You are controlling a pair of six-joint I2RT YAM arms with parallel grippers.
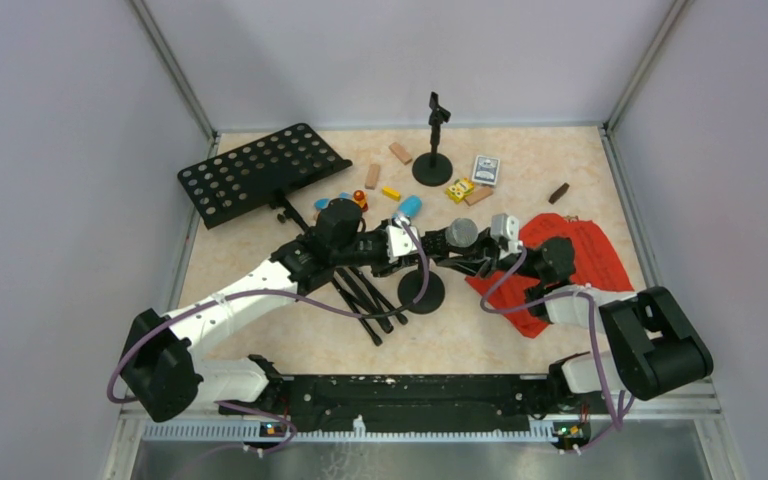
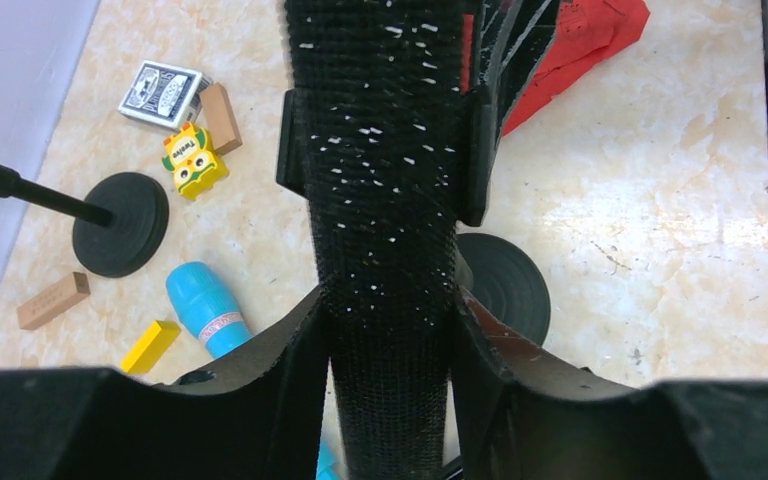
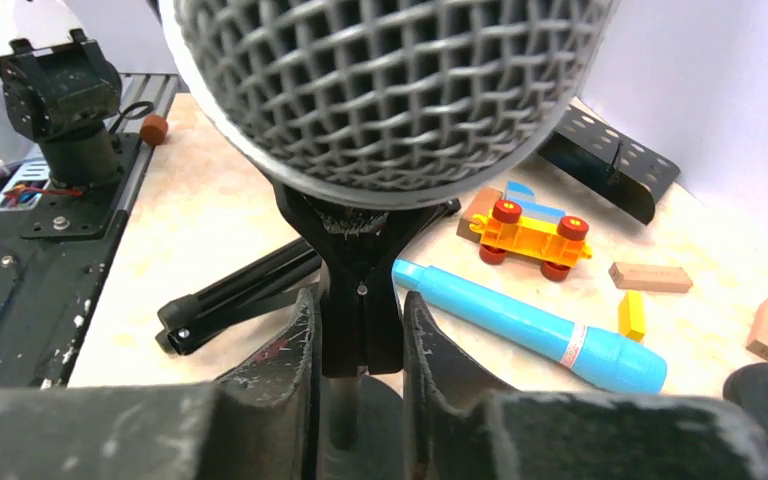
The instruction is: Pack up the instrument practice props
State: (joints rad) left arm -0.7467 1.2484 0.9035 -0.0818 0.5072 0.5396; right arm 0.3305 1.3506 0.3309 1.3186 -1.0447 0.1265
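The black silver-headed microphone (image 1: 461,233) sits in the clip of a round-based mic holder (image 1: 422,292) at mid-table. My left gripper (image 2: 388,310) is shut on the microphone's black handle (image 2: 385,150). My right gripper (image 3: 358,310) is shut on the holder's clip (image 3: 358,250), just under the silver head (image 3: 380,80). The blue microphone (image 3: 530,325) lies behind them. The second holder (image 1: 432,168) stands upright at the back. The black punched music desk (image 1: 260,172) lies at back left, its tripod legs (image 1: 365,295) folded under my left arm. A red cloth bag lies under my right arm.
Small wooden blocks (image 1: 401,152) and a yellow block (image 2: 150,345) are scattered at the back. A colourful toy vehicle (image 3: 530,225), a card deck (image 2: 163,92) and a yellow toy figure (image 2: 195,160) lie there too. Grey walls close three sides.
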